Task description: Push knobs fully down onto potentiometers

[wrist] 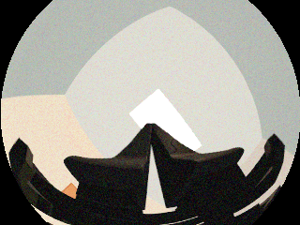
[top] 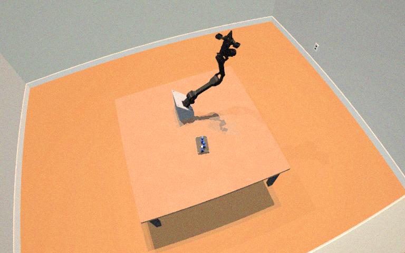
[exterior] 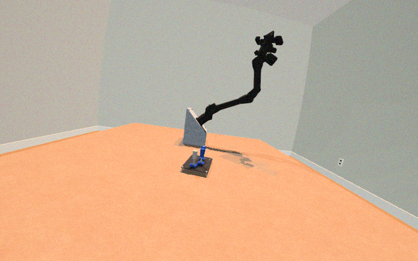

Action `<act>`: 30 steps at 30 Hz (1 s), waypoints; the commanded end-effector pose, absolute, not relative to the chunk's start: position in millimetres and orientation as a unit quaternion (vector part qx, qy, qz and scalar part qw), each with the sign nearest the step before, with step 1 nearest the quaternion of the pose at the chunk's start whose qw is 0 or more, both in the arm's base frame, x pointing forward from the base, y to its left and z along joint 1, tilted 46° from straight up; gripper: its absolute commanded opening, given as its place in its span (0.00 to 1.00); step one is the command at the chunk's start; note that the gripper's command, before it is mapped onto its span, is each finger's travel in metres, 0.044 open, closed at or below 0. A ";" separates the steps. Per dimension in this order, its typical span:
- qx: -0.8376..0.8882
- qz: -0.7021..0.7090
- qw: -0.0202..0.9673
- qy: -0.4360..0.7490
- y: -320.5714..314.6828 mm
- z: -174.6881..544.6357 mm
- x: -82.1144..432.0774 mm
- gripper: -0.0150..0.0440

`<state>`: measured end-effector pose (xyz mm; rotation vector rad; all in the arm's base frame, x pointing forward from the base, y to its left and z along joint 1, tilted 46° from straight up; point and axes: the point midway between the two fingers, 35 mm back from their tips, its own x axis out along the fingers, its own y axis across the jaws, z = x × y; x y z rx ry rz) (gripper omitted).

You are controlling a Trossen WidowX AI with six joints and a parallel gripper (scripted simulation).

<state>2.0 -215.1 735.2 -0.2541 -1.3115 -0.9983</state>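
Note:
The circuit board (top: 198, 141) (exterior: 206, 169) stands on short legs on the table. A tall pale grey knob (top: 201, 146) (exterior: 194, 156) stands upright on it. A tall blue knob (exterior: 202, 151) stands farther back, toward the arm's base. Several small blue parts sit low around them; which are potentiometers, and how far each knob is down its shaft, is too small to tell. My gripper (top: 230, 31) (exterior: 271, 31) (wrist: 150, 127) is shut and empty, with the fingertips together. It is raised high above the table, far from the board, and points up toward the ceiling.
The arm's wedge-shaped grey base (top: 185, 115) (exterior: 194, 130) stands on the table (top: 167, 178) (exterior: 123, 199) behind the board. The arm reaches up and to the right from it. The wrist view shows walls, ceiling and a bright white panel (wrist: 161, 114).

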 end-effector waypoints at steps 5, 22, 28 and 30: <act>-0.067 -0.463 0.718 -0.515 -266.4 706.2 37.7 0.25; 0.013 -0.464 0.812 -0.352 -341.3 627.1 136.1 0.25; 0.033 -0.449 0.835 -0.317 -349.7 605.3 168.0 0.25; 0.034 -0.443 0.841 -0.307 -349.7 599.7 177.7 0.25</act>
